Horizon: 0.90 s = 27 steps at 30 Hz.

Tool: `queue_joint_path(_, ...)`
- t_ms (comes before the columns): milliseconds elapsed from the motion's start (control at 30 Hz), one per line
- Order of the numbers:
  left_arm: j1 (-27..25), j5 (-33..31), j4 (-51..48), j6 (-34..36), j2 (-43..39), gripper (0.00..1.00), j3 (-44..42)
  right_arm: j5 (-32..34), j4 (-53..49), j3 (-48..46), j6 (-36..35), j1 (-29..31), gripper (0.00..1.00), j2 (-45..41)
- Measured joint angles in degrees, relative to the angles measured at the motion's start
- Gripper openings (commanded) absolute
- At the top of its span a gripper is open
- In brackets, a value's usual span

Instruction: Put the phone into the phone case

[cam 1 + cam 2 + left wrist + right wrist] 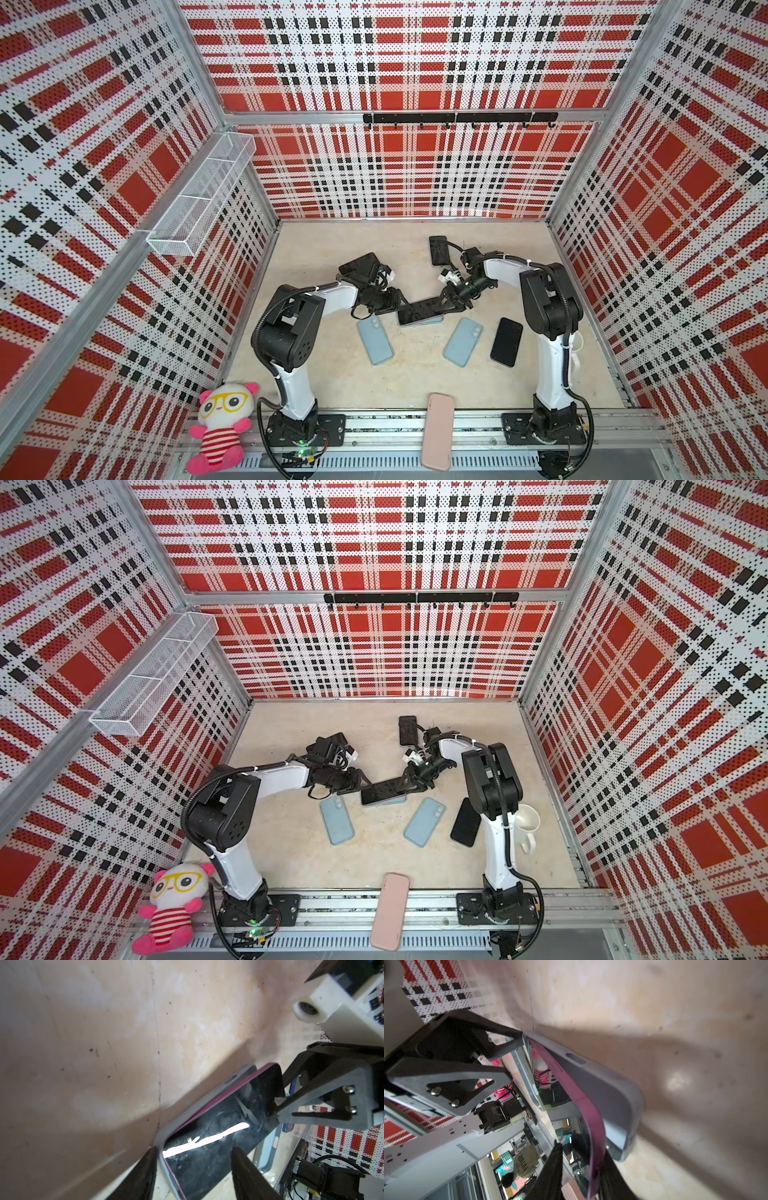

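Grey-blue case (pixel 612 1095), centre of table (pixel 332 386), is half-filled by the phone (pixel 218 1126), laid 9-to-3 o'clock, its 3 o'clock end raised and straddled by the nearer right gripper (pixel 445 300); left gripper (pixel 194 1149) is spread astride the 9 o'clock end; neither grip can be told.
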Motion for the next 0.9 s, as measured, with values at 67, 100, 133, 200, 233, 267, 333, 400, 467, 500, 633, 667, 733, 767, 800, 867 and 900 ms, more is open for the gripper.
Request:
queue_joint_path(67,-0.1,-0.9,-0.1,0.4,0.0,0.59,0.0,1.6,-0.6,1.3,0.0,-0.1,0.41,0.0)
queue_joint_path(100,-0.1,-1.3,-0.2,0.5,0.0,0.59,0.0,2.3,-0.9,1.9,0.0,-0.1,0.41,0.0)
queue_joint_path(133,-0.2,-1.8,-0.5,0.8,0.0,0.59,0.2,3.0,-1.2,2.6,0.0,-0.1,0.42,0.0)
queue_joint_path(200,-0.2,-2.7,-1.0,1.5,0.0,0.59,0.7,4.4,-1.9,3.6,0.0,-0.2,0.47,0.0)
queue_joint_path(233,-0.2,-3.1,-1.2,1.9,0.0,0.59,0.9,5.2,-2.2,4.0,0.1,-0.2,0.49,0.0)
queue_joint_path(267,-0.2,-3.7,-1.5,2.2,0.0,0.59,1.2,6.1,-2.6,4.3,0.0,-0.2,0.51,-0.2)
queue_joint_path(333,-0.2,-4.6,-2.1,2.8,0.0,0.58,1.6,7.7,-3.2,4.5,0.2,-0.2,0.52,-0.6)
queue_joint_path(400,-0.2,-5.4,-2.5,3.2,0.0,0.58,1.8,9.7,-3.6,4.4,0.4,-0.4,0.53,-1.5)
queue_joint_path(467,-0.2,-6.1,-3.0,3.6,0.0,0.58,1.8,12.6,-3.5,3.8,0.9,-0.5,0.55,-3.4)
queue_joint_path(500,-0.2,-6.4,-3.1,3.7,0.0,0.58,1.8,14.1,-3.1,3.2,1.4,-0.5,0.58,-4.7)
queue_joint_path(633,-0.4,-7.6,-3.6,3.4,-0.5,0.58,1.7,21.0,6.0,-6.3,5.0,-0.6,1.0,-17.0)
queue_joint_path(667,-0.6,-7.9,-3.6,3.3,-1.1,0.58,1.4,21.8,9.6,-10.1,5.6,-0.6,1.0,-21.7)
queue_joint_path(733,-1.1,-8.2,-3.6,2.4,-2.8,0.58,0.5,21.8,16.2,-16.2,7.7,-1.2,1.0,-29.1)
queue_joint_path(767,-1.6,-8.2,-3.5,1.7,-4.0,0.58,-0.1,20.7,19.2,-18.3,8.7,-1.6,1.0,-31.5)
queue_joint_path(800,-2.0,-8.2,-3.4,1.2,-4.8,0.58,-0.5,19.4,21.4,-19.2,9.1,-2.0,1.0,-32.3)
queue_joint_path(867,-2.8,-8.3,-2.9,-0.1,-6.2,0.58,-1.3,17.4,24.7,-19.2,9.6,-2.6,1.0,-30.8)
queue_joint_path(900,-3.3,-8.3,-2.7,-0.7,-6.6,0.57,-1.7,17.6,25.4,-18.8,9.5,-2.5,0.99,-28.9)
